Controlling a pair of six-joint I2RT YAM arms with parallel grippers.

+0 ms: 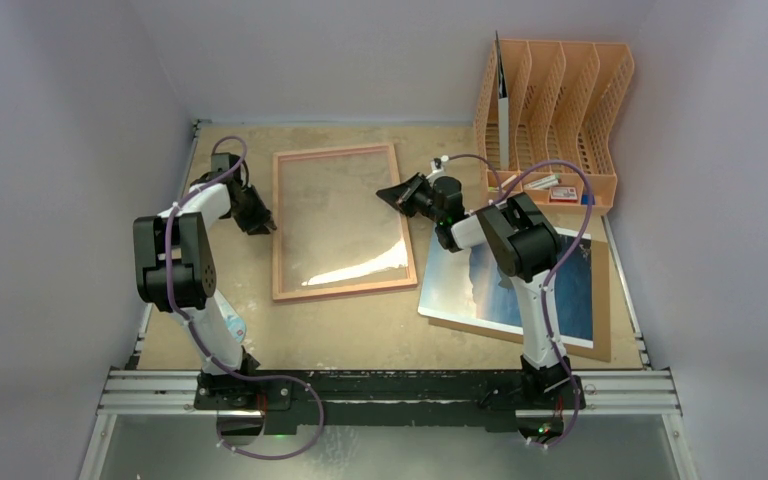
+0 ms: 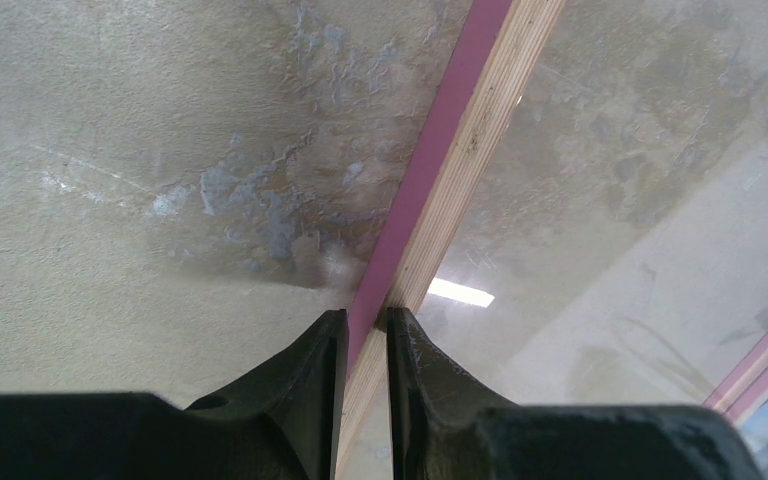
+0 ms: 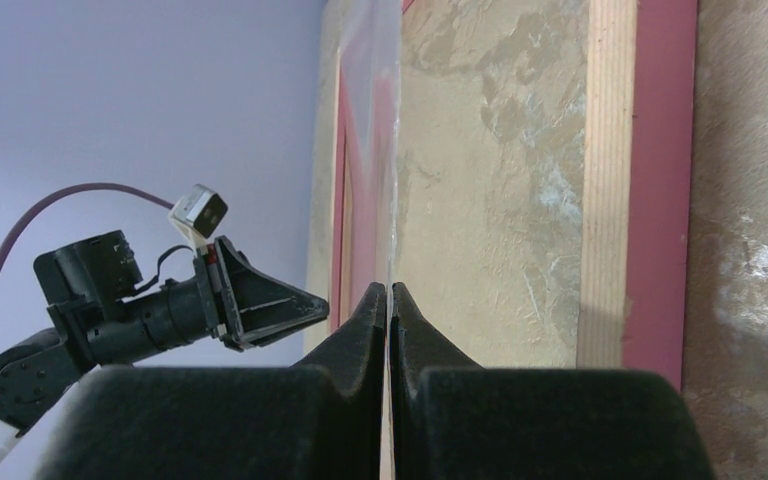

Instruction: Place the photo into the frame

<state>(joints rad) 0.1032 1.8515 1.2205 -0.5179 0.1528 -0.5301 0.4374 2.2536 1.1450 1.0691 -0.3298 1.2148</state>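
Our left end effector (image 2: 367, 318) clamps the frame (image 1: 344, 291) by its left rail; our right end effector (image 3: 389, 291) pinches the clear pane (image 3: 386, 120) edge-on; we see the photo (image 1: 465, 290) lying just right of the frame, under our right arm.

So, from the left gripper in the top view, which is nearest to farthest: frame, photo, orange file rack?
1. frame, its left rail in the left gripper
2. photo, near right
3. orange file rack, far right corner
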